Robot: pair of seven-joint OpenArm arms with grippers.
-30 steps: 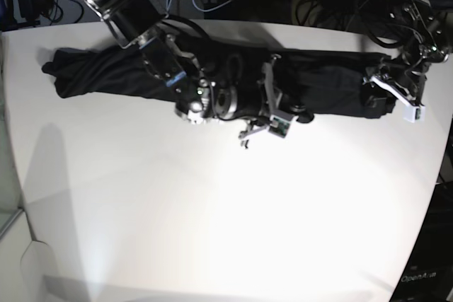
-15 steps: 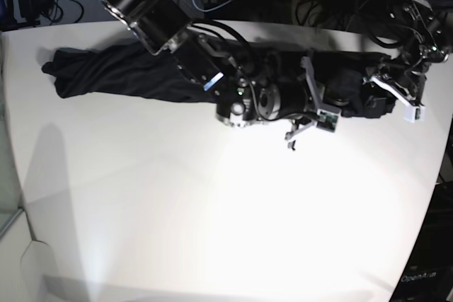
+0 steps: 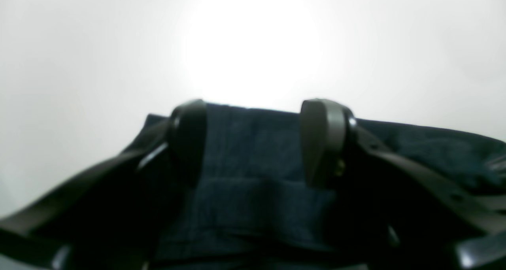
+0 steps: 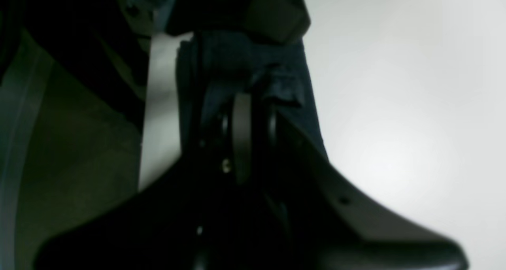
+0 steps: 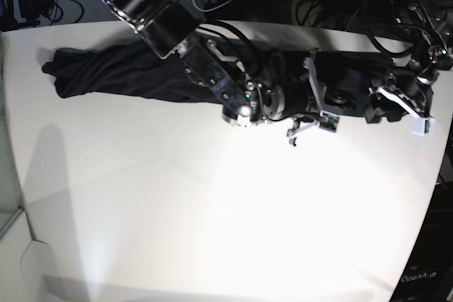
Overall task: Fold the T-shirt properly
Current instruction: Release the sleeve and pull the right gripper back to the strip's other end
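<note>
Black cloth: the T-shirt lies as one long rumpled band along the far side of the white table, close to its far edge.
Base view only: shows the whole band, both arms over it, and the cables beyond the table.
Left wrist view: the left tool has its jaws spread apart, a flat, layered fold of shirt below and between them; grasp not certain.
Right wrist view: the right tool is clenched on a bunched tuft of the T-shirt.
Fabric: thin, creased, faintly shiny, no print.
Free room: broad bare table on the near side.
</note>
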